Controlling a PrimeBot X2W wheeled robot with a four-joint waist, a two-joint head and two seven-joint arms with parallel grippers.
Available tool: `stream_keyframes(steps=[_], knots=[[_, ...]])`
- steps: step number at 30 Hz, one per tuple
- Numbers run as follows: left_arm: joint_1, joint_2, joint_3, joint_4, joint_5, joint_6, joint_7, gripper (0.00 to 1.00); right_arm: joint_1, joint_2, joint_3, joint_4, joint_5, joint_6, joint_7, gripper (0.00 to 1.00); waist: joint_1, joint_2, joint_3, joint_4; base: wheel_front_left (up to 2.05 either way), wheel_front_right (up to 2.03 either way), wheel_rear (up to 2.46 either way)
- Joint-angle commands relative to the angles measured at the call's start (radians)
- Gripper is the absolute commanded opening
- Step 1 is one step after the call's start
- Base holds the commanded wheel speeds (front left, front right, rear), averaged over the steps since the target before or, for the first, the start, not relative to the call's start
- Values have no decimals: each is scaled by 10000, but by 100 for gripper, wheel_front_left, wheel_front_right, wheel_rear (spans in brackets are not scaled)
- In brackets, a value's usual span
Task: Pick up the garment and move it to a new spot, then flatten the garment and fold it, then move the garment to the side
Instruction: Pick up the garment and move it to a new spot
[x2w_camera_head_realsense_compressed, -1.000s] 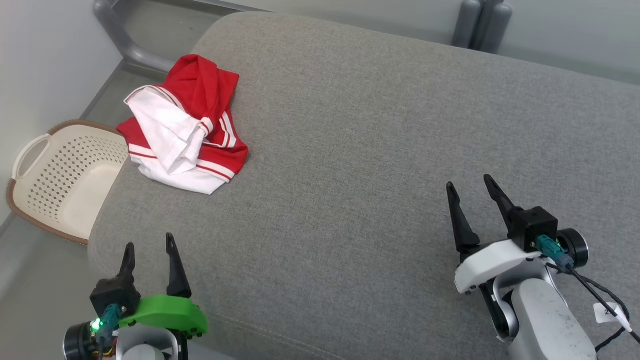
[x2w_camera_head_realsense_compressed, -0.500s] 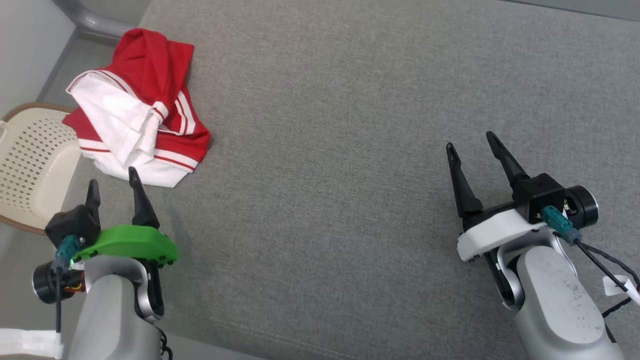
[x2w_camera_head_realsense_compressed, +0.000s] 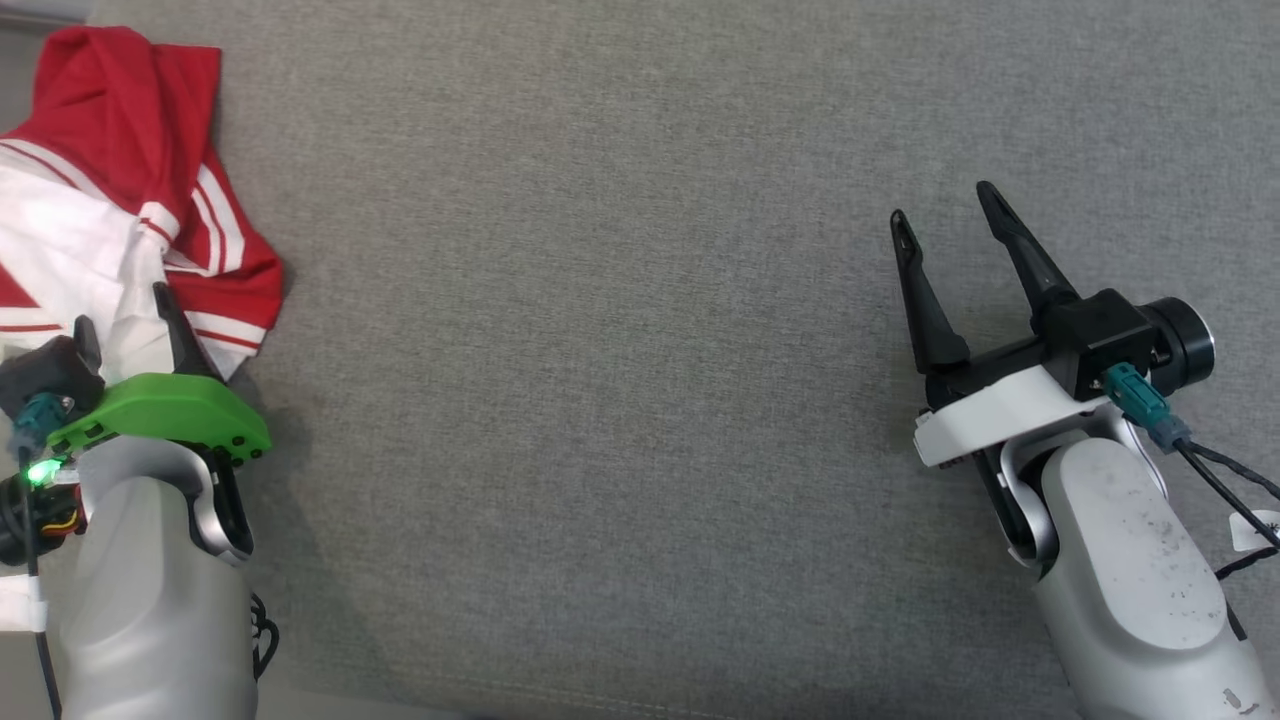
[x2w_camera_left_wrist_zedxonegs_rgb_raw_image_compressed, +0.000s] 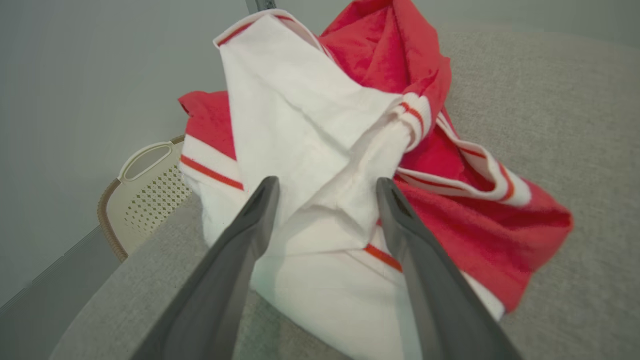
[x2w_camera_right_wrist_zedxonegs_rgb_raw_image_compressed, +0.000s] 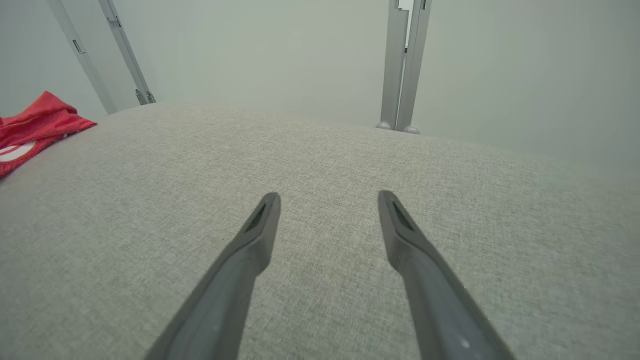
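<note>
Garment (x2w_camera_head_realsense_compressed: 130, 130) just beyond left end effector (x2w_camera_head_realsense_compressed: 122, 306)

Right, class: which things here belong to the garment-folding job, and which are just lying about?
Job: red-and-white garment; left gripper, open; right gripper, open; grey upholstered surface.
Lying about: cream perforated basket; grey metal posts.

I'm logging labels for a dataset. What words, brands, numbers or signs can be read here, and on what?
No text is readable.
White tag at the head view's right edge: cut off, too small to read.
Garment: red and white stripes, no print or label visible.
Basket: no lettering visible.
</note>
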Motion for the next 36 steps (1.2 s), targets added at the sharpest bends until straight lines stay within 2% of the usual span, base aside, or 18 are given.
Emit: stream_keyframes(steps=[1, 6, 7, 8, 9, 15, 22, 30, 36], knots=[[-237, 133, 107, 168, 64, 120, 4, 100, -120, -48, -3, -76, 13, -14, -30, 100, 0, 0, 401, -408, 0, 0, 0], [-621, 237, 432, 1207, 19, 363, 26, 100, -139, -69, -109, -164, 1, -14, -30, 100, 0, 0, 567, -566, 0, 0, 0], [-671, 231, 464, 1285, 17, 362, 24, 80, -142, -83, -127, -170, 9, -14, -30, 100, 0, 0, 587, -580, 0, 0, 0], [-714, 248, 486, 1282, 65, 376, 26, 29, -143, -91, -154, -169, 12, -14, -29, 100, 0, 0, 608, -592, 0, 0, 0], [-737, 259, 508, 1236, 88, 388, 26, 0, -143, -90, -166, -166, 13, -14, -30, 100, 0, 0, 617, -598, 0, 0, 0], [-570, 252, 675, 197, 377, 166, 3, 0, -89, 34, -229, -38, 34, -14, -29, 100, 0, 0, 482, -636, 0, 0, 0], [-369, 124, 508, -1219, 878, -307, 1, 0, 61, 257, -325, 136, 152, -14, -29, 100, 0, 0, -64, -745, 0, 0, 0], [-218, -219, -277, -2062, 1377, -892, 3, 0, 350, 552, -475, 305, 336, -14, -30, 100, 0, 0, -770, -1272, 0, 0, 0], [-116, -407, -1187, -2099, 1612, -1240, 3, 0, 543, 675, -619, 389, 444, -14, -30, 100, 0, 0, -1131, -1908, 0, 0, 0]])
